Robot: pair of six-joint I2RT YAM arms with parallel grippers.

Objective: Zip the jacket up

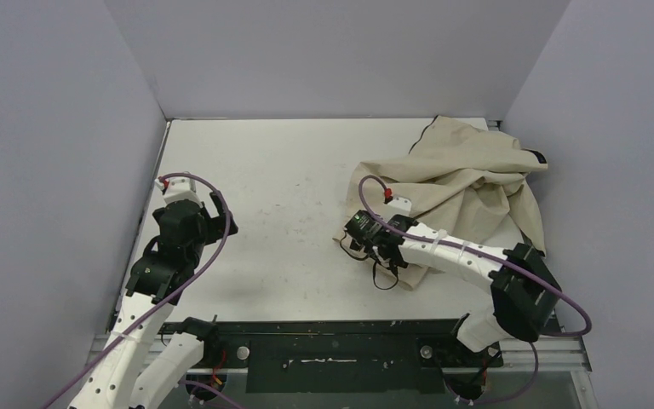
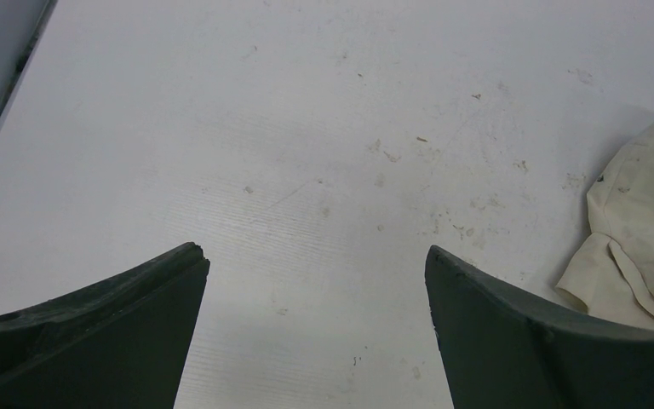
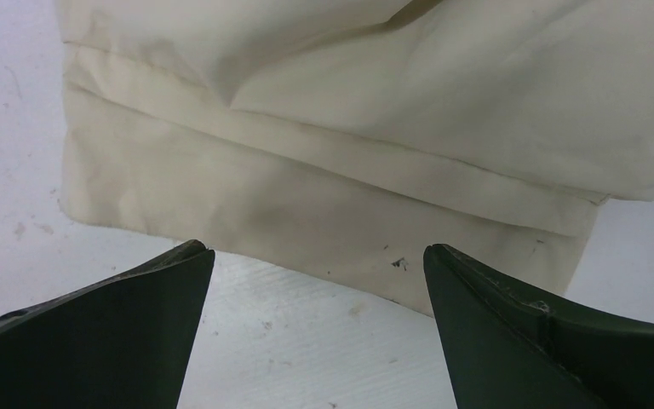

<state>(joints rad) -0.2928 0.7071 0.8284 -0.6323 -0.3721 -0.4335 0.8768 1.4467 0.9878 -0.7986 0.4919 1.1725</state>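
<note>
The tabletop (image 1: pixel 289 187) is a flat white sheet, smooth but faintly ribbed close up, scuffed and speckled with small dark marks.

The jacket (image 1: pixel 468 183) lies heaped toward the far right corner and spills down along the right edge. It is a matt beige woven cloth, soft and deeply creased, with a little dark trim showing at its far edge. The zipper cannot be made out in the pile, and neither front edge is laid out.

The right claw (image 3: pixel 319 256) stands at the jacket's near-left fringe with its two dark curved fingers spread wide and nothing between them. Just ahead of it a folded, stitched band of cloth lies flat on the tabletop. The left claw (image 2: pixel 317 260) hangs over bare tabletop near the left edge, equally wide open and empty, with only a corner of the jacket at the side of its view.

The likely troubles come from the heap itself:
- A pinch at this band may catch only one layer, so that the cloth bunches instead of spreading.
- Cloth this loose should slide readily on the slick surface, so a pull toward the right edge could tip it off.
- With the teeth buried, the claws may close on the wrong fold.

A few tiny dark specks (image 3: pixel 398 262) mark the band.
</note>
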